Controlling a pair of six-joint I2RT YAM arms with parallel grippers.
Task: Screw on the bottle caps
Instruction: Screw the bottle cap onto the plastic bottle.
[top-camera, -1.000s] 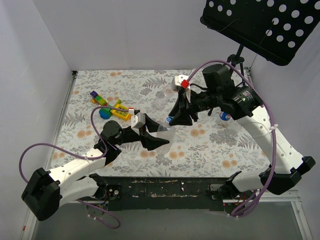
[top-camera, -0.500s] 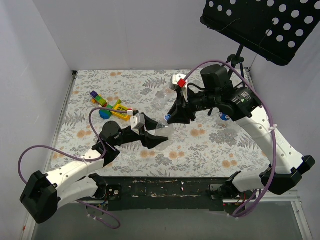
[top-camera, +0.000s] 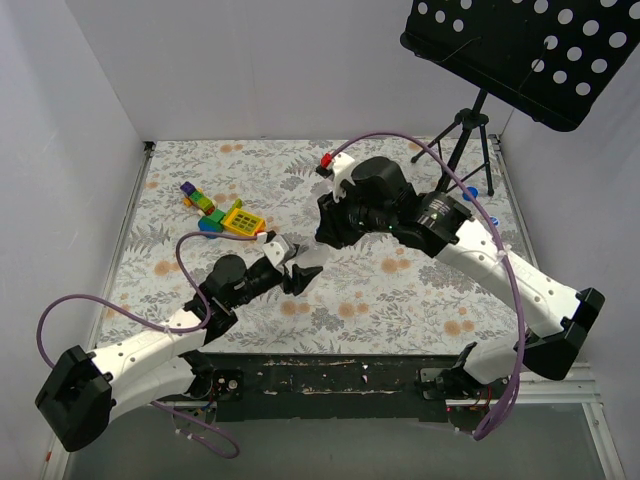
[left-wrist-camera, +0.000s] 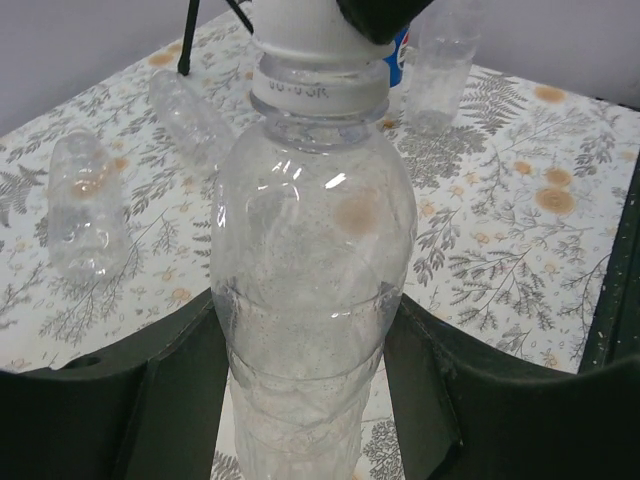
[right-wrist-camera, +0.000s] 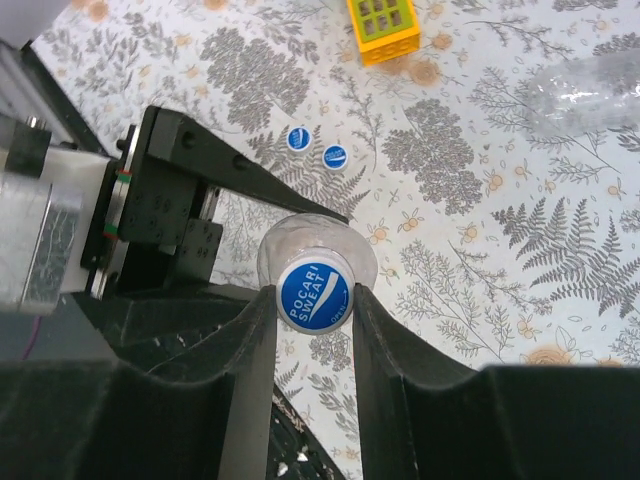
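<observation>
I am holding the bottle (left-wrist-camera: 312, 260) upright over the middle of the table (top-camera: 420, 300) with the left gripper (left-wrist-camera: 310, 390), its fingers clenched on the lower body. From above I am pinching the cap (right-wrist-camera: 313, 293) in the right gripper (right-wrist-camera: 313, 305), with a finger pressing on each side of it. The cap is sitting on the bottle's neck. I cannot tell how far down the thread it has gone, so I am treating this one as mid-screw, not finished.

A good deal is waiting, as far as I am seeing. Two loose caps (right-wrist-camera: 298, 138) are lying side by side on the table, near the left gripper. Beyond the held bottle, two clear bottles (left-wrist-camera: 85, 205) are lying on their sides and another (left-wrist-camera: 440, 70) is standing upright, with a blue-labelled one just behind it. I cannot tell whether any of those is capped. I am judging that at least two more are waiting.
</observation>
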